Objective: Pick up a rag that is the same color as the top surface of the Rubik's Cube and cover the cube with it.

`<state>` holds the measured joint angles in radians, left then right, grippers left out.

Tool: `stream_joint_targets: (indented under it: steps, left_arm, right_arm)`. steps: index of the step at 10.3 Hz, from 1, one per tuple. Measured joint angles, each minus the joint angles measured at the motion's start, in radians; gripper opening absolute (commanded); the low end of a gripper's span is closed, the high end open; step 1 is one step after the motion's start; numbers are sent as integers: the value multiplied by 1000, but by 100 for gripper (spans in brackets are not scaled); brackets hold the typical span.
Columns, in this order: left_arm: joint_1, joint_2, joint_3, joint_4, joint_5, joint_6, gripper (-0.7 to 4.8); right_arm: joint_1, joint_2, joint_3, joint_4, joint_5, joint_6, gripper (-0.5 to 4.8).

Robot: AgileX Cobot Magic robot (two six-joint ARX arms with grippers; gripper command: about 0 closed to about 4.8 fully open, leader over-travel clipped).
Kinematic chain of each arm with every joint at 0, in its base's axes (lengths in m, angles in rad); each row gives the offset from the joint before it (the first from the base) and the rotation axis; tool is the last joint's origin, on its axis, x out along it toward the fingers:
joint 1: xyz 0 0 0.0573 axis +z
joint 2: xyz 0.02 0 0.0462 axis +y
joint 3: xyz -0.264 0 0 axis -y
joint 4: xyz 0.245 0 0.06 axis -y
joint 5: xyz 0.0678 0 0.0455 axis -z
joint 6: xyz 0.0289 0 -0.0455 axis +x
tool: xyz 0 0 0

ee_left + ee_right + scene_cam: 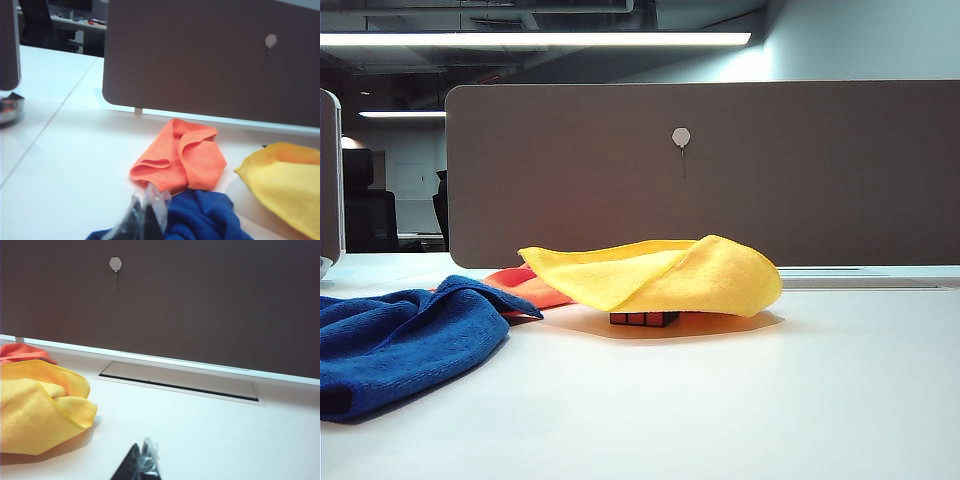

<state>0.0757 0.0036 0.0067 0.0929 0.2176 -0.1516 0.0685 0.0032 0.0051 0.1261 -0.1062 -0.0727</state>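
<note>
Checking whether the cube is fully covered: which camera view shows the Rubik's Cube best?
The exterior view: the bottom row of the Rubik's Cube peeks out under the yellow rag draped over it. Neither wrist view shows the cube; each shows only part of the rag.

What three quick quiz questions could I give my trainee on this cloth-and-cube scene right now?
1. True or false: the yellow rag lies draped over the Rubik's Cube, with only the cube's bottom edge showing in the exterior view.
2. Which cloth lies nearest the exterior camera? A) orange cloth B) blue cloth C) yellow rag
3. Fill in: both pincers, the left pincer and the right pincer, are ____ and hold nothing, each above the white table.

Key
1. True
2. B
3. shut
</note>
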Motion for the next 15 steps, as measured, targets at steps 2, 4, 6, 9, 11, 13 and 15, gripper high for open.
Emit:
stream_joint_targets:
  steps: [2,4,6,9,11,13,15]
  left_arm:
    - [0,0,0,0,0,34,-5]
    - [0,0,0,0,0,50,-5]
    - [-2,0,0,-42,-48,138,-5]
    - [-9,0,0,-61,-146,179,-5]
    - [-37,0,0,-61,-160,193,-5]
    - [-78,0,0,-61,-185,203,-5]
    - [-85,0,0,-61,-195,204,-5]
  right_arm:
    - [0,0,0,19,0,-3,-5]
    - [0,0,0,21,0,-3,-6]
    - [0,0,0,22,0,-3,-6]
    - [0,0,0,23,0,-3,-6]
    - [2,0,0,23,0,-3,-5]
    - [2,0,0,25,0,0,-5]
    - [2,0,0,43,0,0,-5]
